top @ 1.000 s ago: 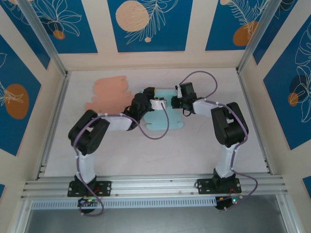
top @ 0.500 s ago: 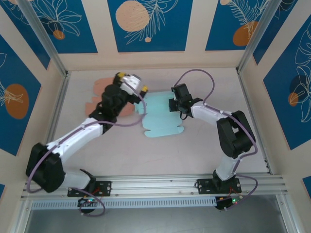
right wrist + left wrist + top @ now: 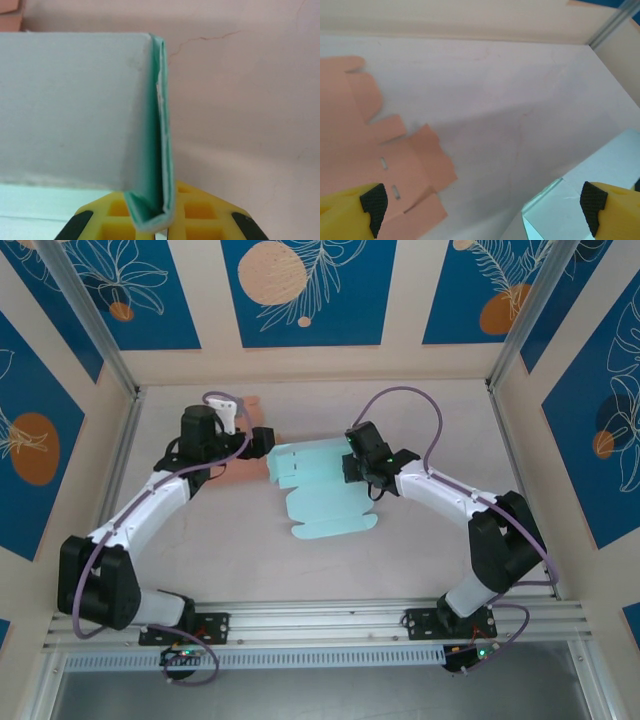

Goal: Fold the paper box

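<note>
Teal paper box blank (image 3: 325, 502) lies mid-table, early stage by my read: the far strip is doubled over into a crisp crease, while the scallop-tabbed panels are flat and unfolded. Right gripper (image 3: 161, 227) is clamped on that thin matte fold. Left gripper (image 3: 264, 440) hangs with jaws wide apart, holding nothing, by the orange blank (image 3: 365, 150).

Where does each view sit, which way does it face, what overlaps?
Top external: above and behind the bases, looking down at the table; both arms, right end effector shut on the teal sheet.
Left wrist: on that arm, facing across the table at the orange sheet; own fingertips in bottom corners.
Right wrist: on that arm, close on the teal sheet's fold between its fingers.
Shared: teal sheet in all three.
</note>
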{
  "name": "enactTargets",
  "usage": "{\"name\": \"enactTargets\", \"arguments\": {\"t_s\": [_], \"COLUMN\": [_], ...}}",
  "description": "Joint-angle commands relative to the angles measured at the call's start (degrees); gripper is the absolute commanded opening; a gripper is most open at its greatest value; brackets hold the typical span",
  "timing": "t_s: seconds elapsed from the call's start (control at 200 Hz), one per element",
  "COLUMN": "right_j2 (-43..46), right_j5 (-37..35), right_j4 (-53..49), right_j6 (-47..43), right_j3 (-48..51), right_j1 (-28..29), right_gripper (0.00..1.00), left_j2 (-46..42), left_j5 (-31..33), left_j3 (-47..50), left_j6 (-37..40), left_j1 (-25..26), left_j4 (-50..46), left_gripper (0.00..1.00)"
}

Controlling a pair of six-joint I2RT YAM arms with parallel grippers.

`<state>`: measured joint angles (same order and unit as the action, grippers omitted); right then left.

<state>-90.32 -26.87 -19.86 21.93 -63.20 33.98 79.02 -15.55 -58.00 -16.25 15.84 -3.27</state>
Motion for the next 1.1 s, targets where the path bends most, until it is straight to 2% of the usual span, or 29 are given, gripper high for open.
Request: {"name": "enactTargets", "arguments": {"t_s": [0.0, 0.265, 0.39, 0.91, 1.095], "right_j2": [1.75, 2.16, 2.07, 1.47, 1.16], "right_j5": [-2.11, -2.59, -3.18, -4.01, -2.60], "right_j4": [-2.02, -1.86, -1.80, -1.99, -1.68], "right_j6": [2.14, 2.91, 3.11, 4.00, 4.42], "right_j3": [-0.37, -1.13, -1.48, -3.31, -3.59], "right_j1": [0.47, 0.98, 1.53, 1.62, 2.01], "right_gripper": [0.07, 0.06, 0.06, 0.06, 0.06], "left_j2": [0.66, 3.71, 4.77, 8.03, 9.67], "left_j5": [-5.31, -6.29, -5.93, -6.01, -7.70], "left_j3": [-2.69, -2.74, -2.46, -2.89, -3.71], "left_j6": [-0.73, 0.47, 0.51, 3.62, 3.97], "left_j1": [0.07, 0.16, 0.25, 0.88, 2.10], "left_j4": [-3.96, -6.18, -5.83, -7.28, -4.54], "left_gripper": [1.00, 1.00, 0.92, 0.94, 0.94]}}
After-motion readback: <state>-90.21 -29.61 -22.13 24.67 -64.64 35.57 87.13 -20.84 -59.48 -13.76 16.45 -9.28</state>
